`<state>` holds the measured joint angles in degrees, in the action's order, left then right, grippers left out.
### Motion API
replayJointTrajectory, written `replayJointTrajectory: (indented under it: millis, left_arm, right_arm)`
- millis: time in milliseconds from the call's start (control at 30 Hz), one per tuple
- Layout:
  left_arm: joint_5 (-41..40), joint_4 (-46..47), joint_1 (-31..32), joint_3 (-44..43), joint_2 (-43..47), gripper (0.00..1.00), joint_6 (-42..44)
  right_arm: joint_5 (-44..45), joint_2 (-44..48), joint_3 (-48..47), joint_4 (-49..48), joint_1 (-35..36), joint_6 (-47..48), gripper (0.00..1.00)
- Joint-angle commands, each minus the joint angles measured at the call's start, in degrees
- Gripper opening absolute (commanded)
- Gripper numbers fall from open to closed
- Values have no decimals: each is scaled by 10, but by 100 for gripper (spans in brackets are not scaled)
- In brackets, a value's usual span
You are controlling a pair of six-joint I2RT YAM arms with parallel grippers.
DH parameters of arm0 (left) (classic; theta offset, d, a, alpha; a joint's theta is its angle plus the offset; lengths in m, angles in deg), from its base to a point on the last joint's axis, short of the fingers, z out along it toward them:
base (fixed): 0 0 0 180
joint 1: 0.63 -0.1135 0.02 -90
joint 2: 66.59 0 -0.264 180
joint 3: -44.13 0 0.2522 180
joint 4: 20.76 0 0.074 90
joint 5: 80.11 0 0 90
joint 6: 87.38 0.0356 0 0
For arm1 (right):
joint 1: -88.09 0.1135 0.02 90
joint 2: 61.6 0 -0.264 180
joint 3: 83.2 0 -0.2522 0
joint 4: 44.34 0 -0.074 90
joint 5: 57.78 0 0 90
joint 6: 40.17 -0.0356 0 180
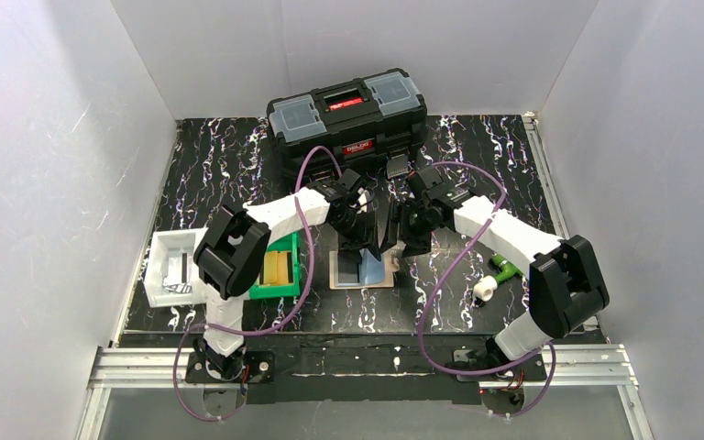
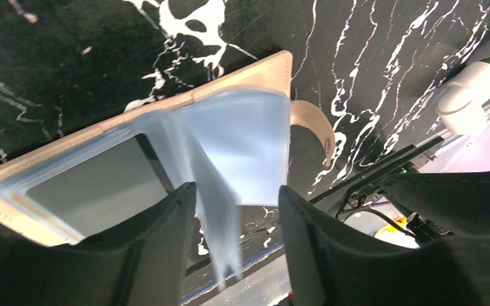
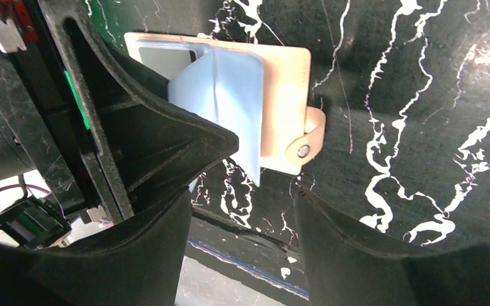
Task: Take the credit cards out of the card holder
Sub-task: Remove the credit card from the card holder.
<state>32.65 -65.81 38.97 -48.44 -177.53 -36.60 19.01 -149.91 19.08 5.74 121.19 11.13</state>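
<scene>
- Top external view: a white tray (image 1: 153, 275) is sitting at the far left of the bench (image 1: 229, 165). A green bin (image 1: 275, 292) is standing just beside it at its 3 o'clock, partly hidden under the left arm.
- The card holder (image 1: 341, 275) is lying open and flat near the middle of the bench, at the bin's 3 o'clock. A black toolbox (image 1: 348, 115) is sitting well apart at its 12 o'clock.
- The left pincer (image 1: 363, 244) is hanging over the holder with its fingers spread. In the left wrist view a light blue sheet (image 2: 242, 146) is standing up from the holder's fold and rising into the gap between them. I cannot tell whether it is a card or a sleeve, nor whether a finger is touching it.
- A greyish card (image 2: 96, 185) is lying flat in the holder's half at 9 o'clock of that sheet.
- The right pincer (image 1: 401, 240) is hovering at the holder's 3 o'clock side, fingers spread wide and gripping nothing. In the right wrist view the holder's snap strap (image 3: 309, 137) is poking out onto the bench.
- A green-and-white object (image 1: 495, 275) is lying well apart at the holder's 3 o'clock.
</scene>
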Motion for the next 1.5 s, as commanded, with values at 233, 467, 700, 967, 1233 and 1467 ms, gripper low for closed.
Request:
replayJointTrajectory:
  millis: [233, 467, 700, 967, 1233, 1467]
  left_arm:
    - [40, 9, 18, -44, -15, 58, -12]
    - [31, 20, 20, -37, -59, 58, -23]
    - [20, 6, 20, -47, -47, 60, -10]
    - [-19, -46, -4, -64, 25, 63, 20]
    - [-64, -80, -63, 19, 109, 64, 65]
    - [-90, -77, -81, 75, 120, 51, 84]
  right_arm:
    - [35, 48, 18, 20, -7, 2, 68]
    - [31, 50, 24, 17, -8, -2, 68]
    - [24, 48, 25, 13, -8, -4, 68]
    - [4, 45, 17, 7, -7, -13, 68]
    - [-56, 10, 4, -39, 7, -34, 65]
    - [-137, -62, -26, -100, 16, -59, 59]
